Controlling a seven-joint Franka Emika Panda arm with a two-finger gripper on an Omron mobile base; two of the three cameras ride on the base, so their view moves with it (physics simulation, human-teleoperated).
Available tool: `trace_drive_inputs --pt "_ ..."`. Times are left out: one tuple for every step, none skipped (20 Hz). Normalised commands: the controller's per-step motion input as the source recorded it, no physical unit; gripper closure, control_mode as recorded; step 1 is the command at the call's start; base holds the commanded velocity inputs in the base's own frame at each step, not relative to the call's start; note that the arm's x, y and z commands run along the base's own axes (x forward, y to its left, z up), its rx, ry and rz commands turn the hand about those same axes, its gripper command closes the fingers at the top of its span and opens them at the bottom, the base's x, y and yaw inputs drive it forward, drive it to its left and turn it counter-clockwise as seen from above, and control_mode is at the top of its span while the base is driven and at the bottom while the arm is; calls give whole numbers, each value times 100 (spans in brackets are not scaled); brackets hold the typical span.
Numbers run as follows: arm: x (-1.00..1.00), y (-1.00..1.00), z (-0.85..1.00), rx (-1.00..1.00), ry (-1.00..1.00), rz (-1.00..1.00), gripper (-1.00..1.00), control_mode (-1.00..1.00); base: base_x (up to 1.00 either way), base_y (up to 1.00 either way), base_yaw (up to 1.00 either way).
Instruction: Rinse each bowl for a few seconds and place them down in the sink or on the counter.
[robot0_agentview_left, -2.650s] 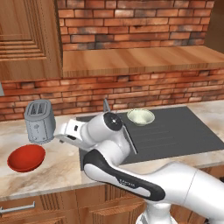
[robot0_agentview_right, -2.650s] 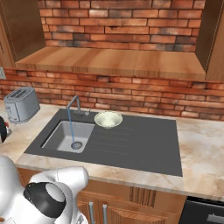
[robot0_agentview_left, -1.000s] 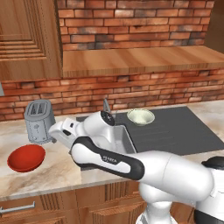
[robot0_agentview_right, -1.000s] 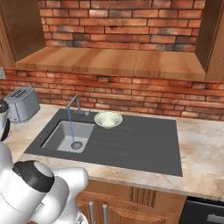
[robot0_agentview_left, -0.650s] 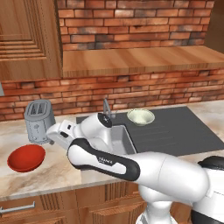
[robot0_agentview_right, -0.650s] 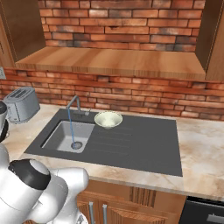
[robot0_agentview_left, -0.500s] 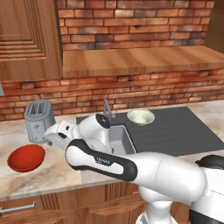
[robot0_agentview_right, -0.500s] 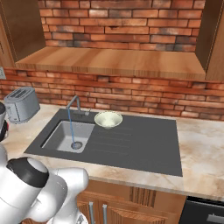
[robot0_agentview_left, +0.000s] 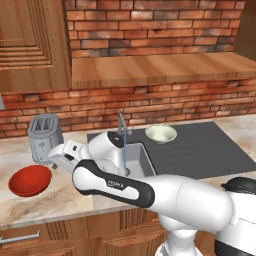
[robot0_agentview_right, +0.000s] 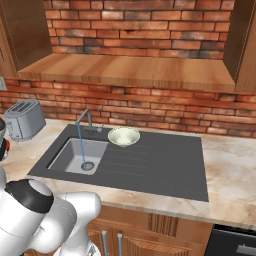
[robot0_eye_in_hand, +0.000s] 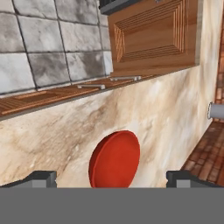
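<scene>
End effector (robot0_eye_in_hand: 112, 179) wide open, seemingly above red bowl (robot0_eye_in_hand: 114, 159).

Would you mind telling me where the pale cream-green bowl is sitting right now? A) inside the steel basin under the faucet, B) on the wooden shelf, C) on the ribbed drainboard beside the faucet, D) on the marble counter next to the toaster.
C: the cream-green bowl rests on the sink's dark ribbed drainboard, just beside the faucet, outside the basin.

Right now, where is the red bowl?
The red bowl sits on the counter at the far left of the left base view, in front of the toaster and left of the sink.
</scene>
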Motion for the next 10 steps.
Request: trace_drive_inputs --pt "-8 0 -1 0 0 4 -100 -100 0 0 0" --pt "-6 0 0 0 0 4 -100 -100 0 0 0" --pt "-5 0 0 -1 0 4 -100 -100 0 0 0" --pt "-3 0 0 -2 0 4 -100 -100 0 0 0" --pt "0 0 -2 -4 0 4 -100 -100 0 0 0" --pt "0 0 -1 -4 0 3 -100 -100 0 0 0" --pt "0 0 -3 -6 0 2 -100 -100 0 0 0" --pt "0 0 -6 -7 0 1 -100 -100 0 0 0" --pt "0 0 -6 -8 -1 0 -100 -100 0 0 0" --pt "0 0 -8 -8 0 0 -100 -100 0 0 0"
